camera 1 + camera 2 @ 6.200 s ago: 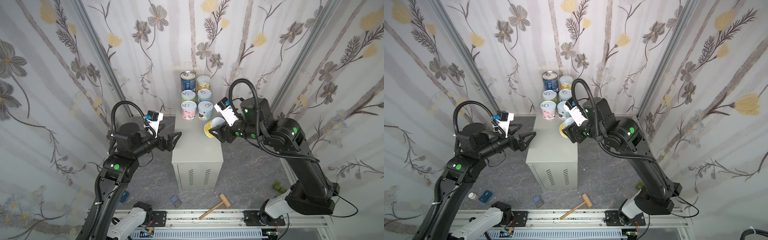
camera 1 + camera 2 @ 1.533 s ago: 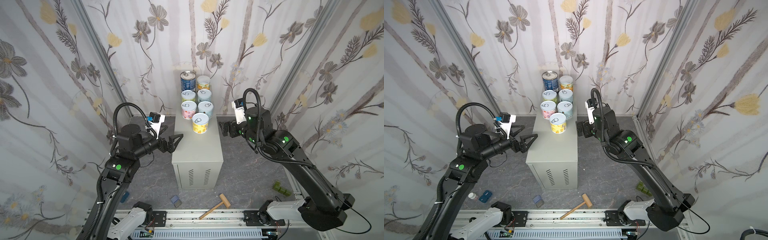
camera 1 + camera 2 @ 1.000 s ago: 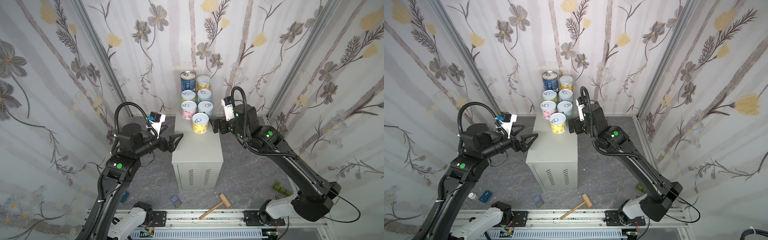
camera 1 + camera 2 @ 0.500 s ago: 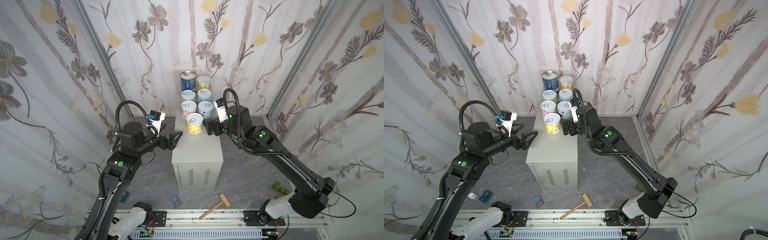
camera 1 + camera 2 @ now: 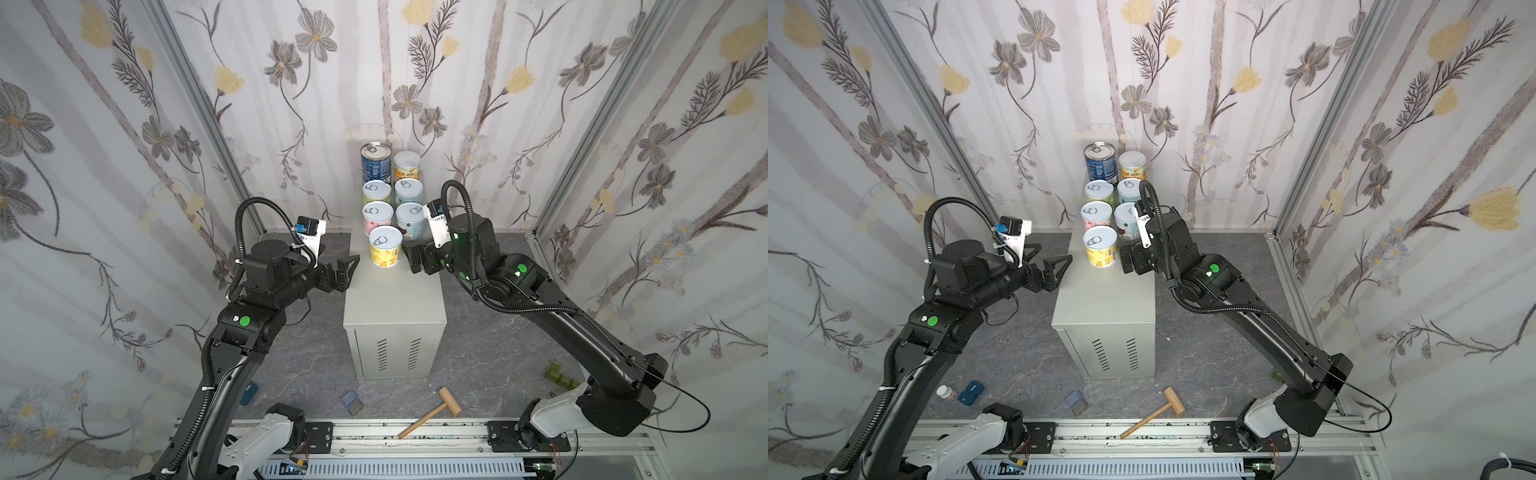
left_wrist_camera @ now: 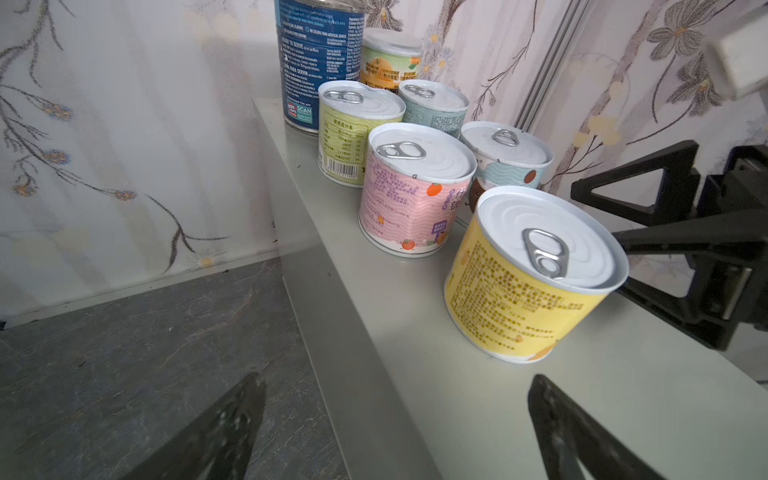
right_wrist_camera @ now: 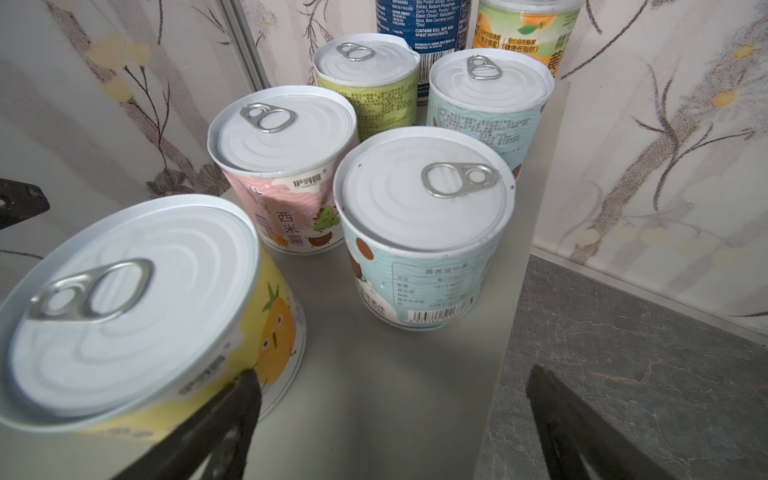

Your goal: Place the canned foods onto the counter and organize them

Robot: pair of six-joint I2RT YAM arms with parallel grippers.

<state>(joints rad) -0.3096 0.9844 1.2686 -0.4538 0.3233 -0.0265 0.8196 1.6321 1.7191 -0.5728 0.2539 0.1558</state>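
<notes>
**Q:** What has changed?
**A:** The yellow can (image 5: 385, 247) has slid left to centre frame, before the pink can (image 5: 377, 218) on the counter (image 5: 395, 307). The right gripper (image 5: 409, 259), jaws spread, touches its side. The left gripper (image 5: 347, 270) gapes, empty. Organizing seems nearly complete.

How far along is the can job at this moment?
Done: all seven cans stand on the counter, six in two columns. In hand: the open right gripper has a finger against the yellow can. Remaining: probably lining it up; the open left gripper hovers empty.
</notes>
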